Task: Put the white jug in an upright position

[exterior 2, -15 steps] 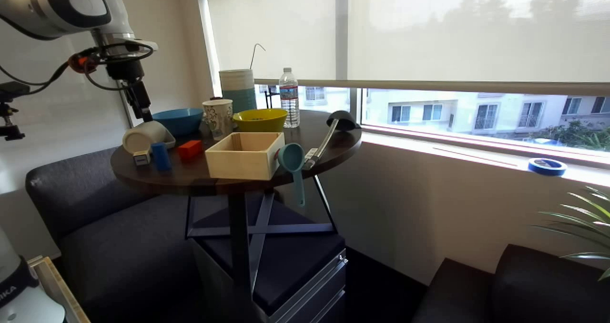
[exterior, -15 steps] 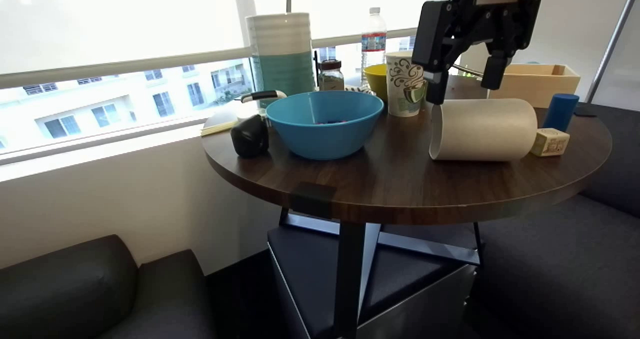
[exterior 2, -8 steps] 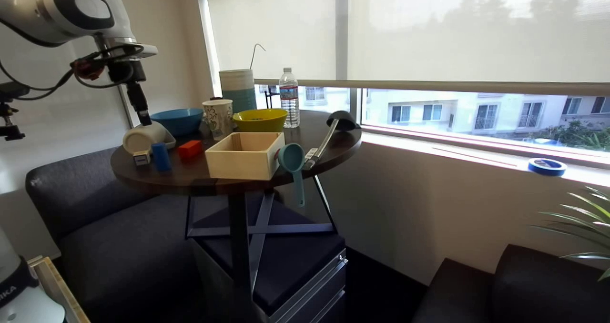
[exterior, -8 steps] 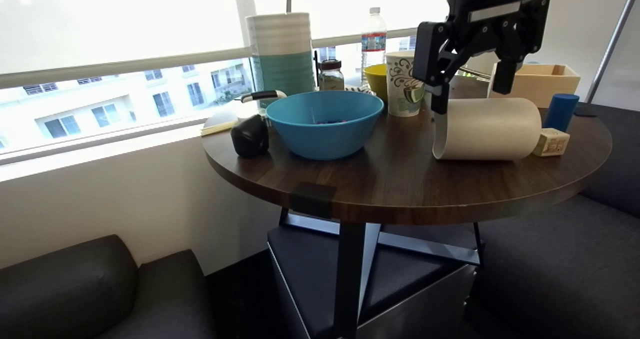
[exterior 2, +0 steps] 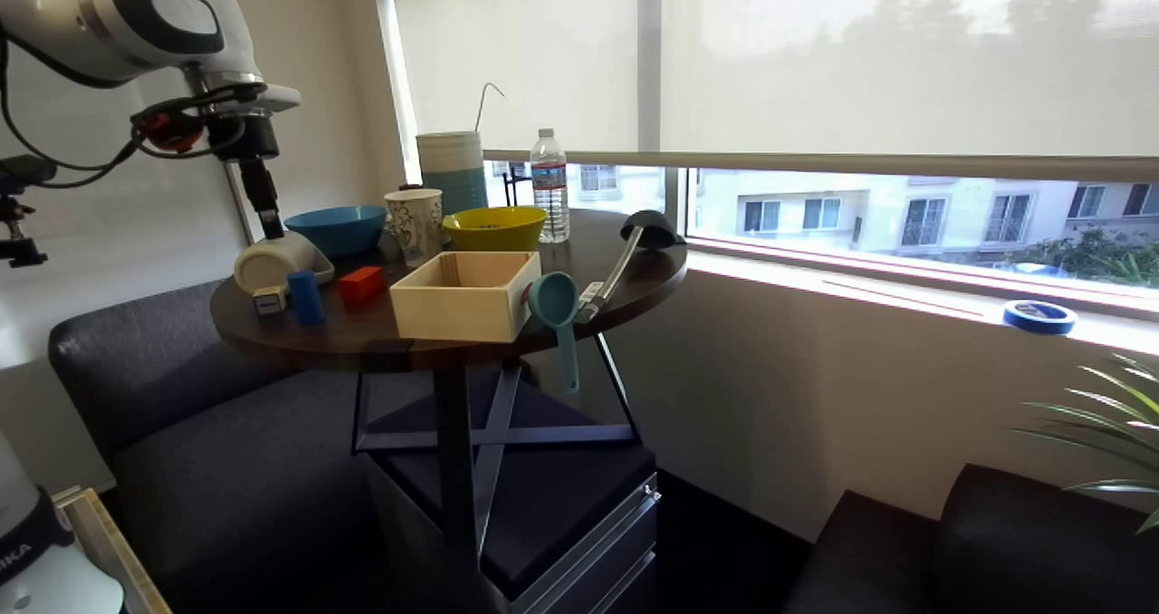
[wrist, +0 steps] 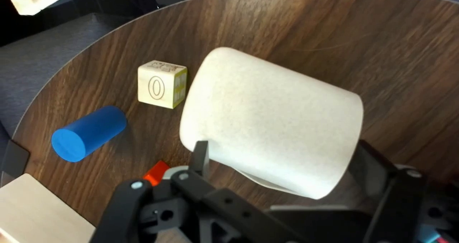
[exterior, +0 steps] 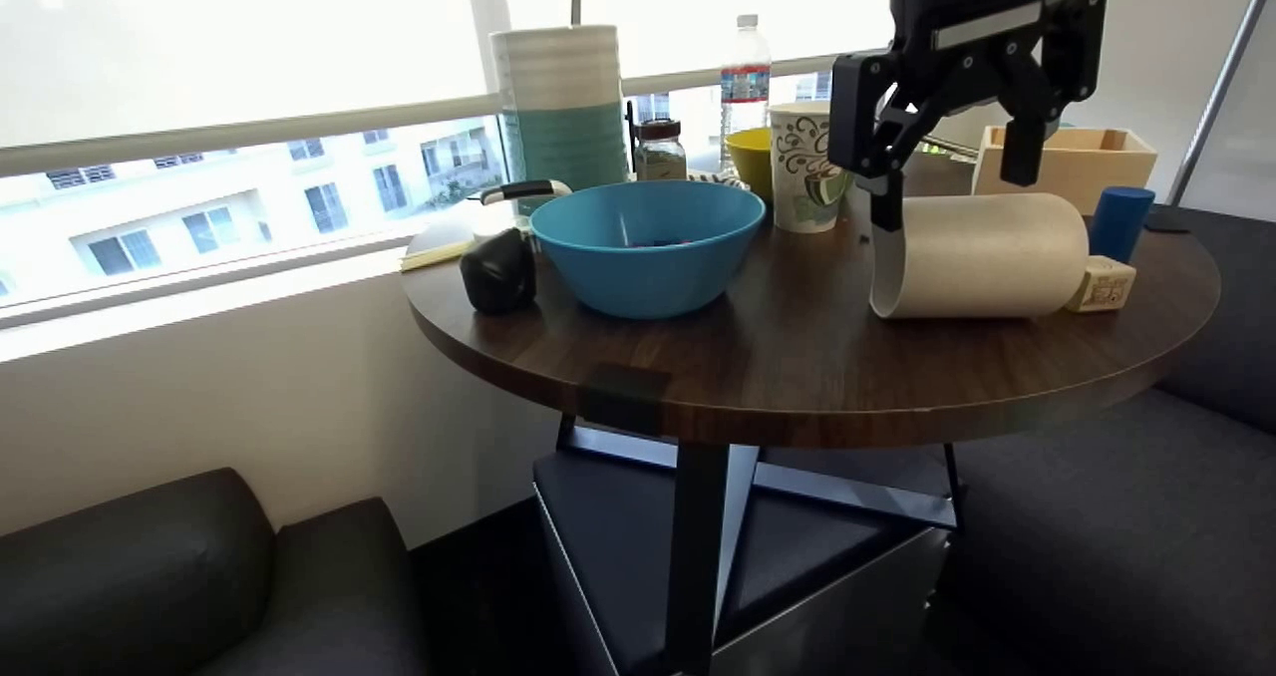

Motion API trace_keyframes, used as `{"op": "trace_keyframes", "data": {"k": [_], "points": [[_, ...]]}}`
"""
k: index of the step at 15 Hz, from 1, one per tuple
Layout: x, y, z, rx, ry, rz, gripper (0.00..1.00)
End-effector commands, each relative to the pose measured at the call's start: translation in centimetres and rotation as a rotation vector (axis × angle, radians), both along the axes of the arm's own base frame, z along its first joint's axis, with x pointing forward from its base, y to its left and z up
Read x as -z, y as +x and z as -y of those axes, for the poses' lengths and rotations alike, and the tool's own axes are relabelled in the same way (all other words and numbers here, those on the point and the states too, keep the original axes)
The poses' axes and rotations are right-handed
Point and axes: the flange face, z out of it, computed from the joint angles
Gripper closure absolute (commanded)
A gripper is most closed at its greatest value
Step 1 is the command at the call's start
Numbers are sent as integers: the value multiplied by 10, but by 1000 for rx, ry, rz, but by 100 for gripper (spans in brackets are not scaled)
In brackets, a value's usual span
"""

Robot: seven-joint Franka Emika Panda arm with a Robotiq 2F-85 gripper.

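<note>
Jug [wrist: 276, 117] lies on its side on the table [exterior: 738, 367], base just beside the cube block [wrist: 161, 85]. Jaws are spread wide, one near the jug's mouth rim; contact cannot be told. Expect a light, stiff, smooth body that may roll. Recommended hold: wall at the rim; then rotate mouth upward.
</note>
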Motion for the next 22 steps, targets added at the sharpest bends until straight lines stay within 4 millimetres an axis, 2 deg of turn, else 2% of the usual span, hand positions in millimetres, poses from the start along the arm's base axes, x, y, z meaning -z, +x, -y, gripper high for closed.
{"op": "trace_keyframes", "data": {"k": [1, 6, 10, 11, 12, 14, 19, 22], "points": [[1, 8, -2, 30, -35, -24, 0], [5, 15, 4, 44, -29, -53, 1], [2, 19, 8, 53, -21, -56, 21], [1, 19, 9, 55, -19, -56, 20], [-1, 20, 9, 55, -16, -52, 40], [-3, 21, 11, 58, -12, -48, 46], [-16, 26, 15, 63, 7, -17, 78], [-23, 27, 17, 60, 10, 6, 91]]}}
